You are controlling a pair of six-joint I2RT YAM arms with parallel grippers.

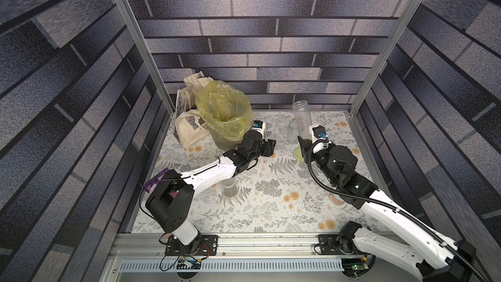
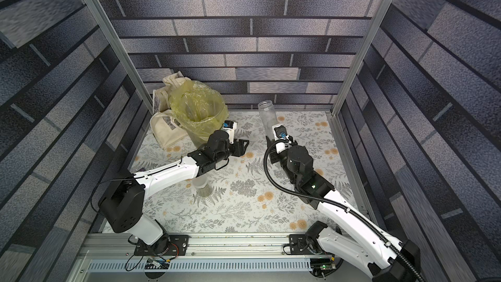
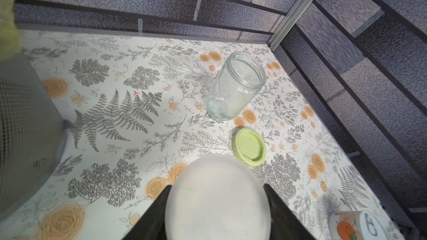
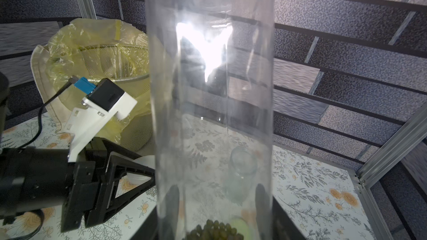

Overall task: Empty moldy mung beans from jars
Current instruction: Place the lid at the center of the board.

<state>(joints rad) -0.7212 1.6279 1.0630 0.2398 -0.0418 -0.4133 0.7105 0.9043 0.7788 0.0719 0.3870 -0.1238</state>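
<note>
Clear tall jar (image 4: 212, 88) with mung beans (image 4: 215, 229) is pinched by right tool (image 4: 217, 206); left tool (image 3: 217, 187) pinches frosted lid (image 3: 217, 206)

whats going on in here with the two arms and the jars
The right gripper holds the tall jar mouth up, lid off, some mung beans at its bottom. The left gripper has its jaws on a frosted white lid. The wide jar stands empty, its green lid beside it.

Left arm stretched forward, left pincer (image 1: 272, 145) gripping a frosted lid (image 3: 217, 199) — right arm elbow-bent, right pincer (image 1: 306, 142) clamped round a tall jar (image 1: 302, 115)
</note>
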